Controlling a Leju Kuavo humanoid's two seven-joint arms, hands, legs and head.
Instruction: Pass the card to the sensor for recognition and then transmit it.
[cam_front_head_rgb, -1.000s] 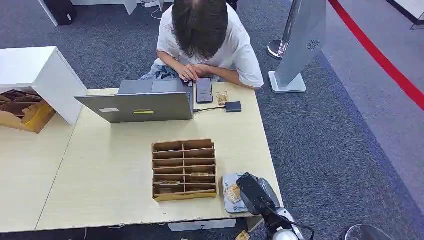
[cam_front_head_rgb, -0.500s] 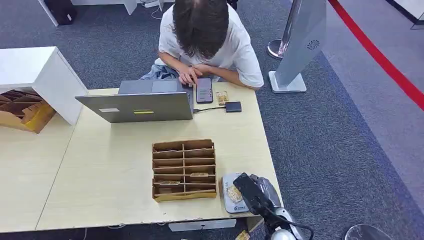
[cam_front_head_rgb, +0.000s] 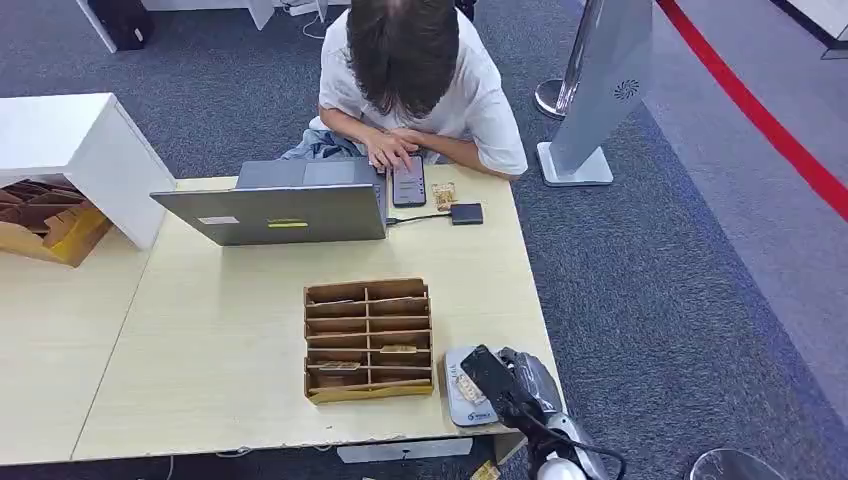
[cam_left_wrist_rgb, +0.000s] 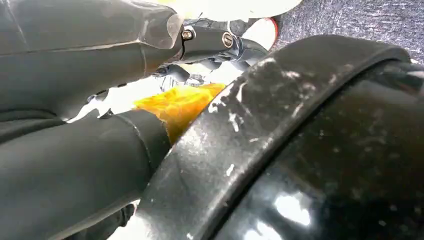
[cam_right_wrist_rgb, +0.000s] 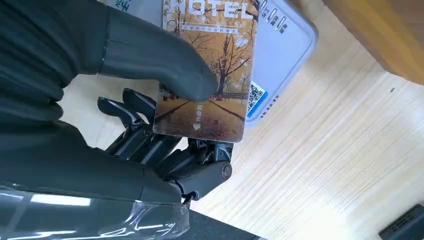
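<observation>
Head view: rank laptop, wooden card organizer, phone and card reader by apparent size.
1. laptop
2. wooden card organizer
3. card reader, partly hidden under the right hand
4. phone, close to the reader, so unsure.

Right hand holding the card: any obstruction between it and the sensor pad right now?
Probably not. The right hand pinches the card under its thumb, and the card already overlaps the grey sensor at the table's near right corner. The wooden organizer stands beside the sensor, not across the path.
</observation>
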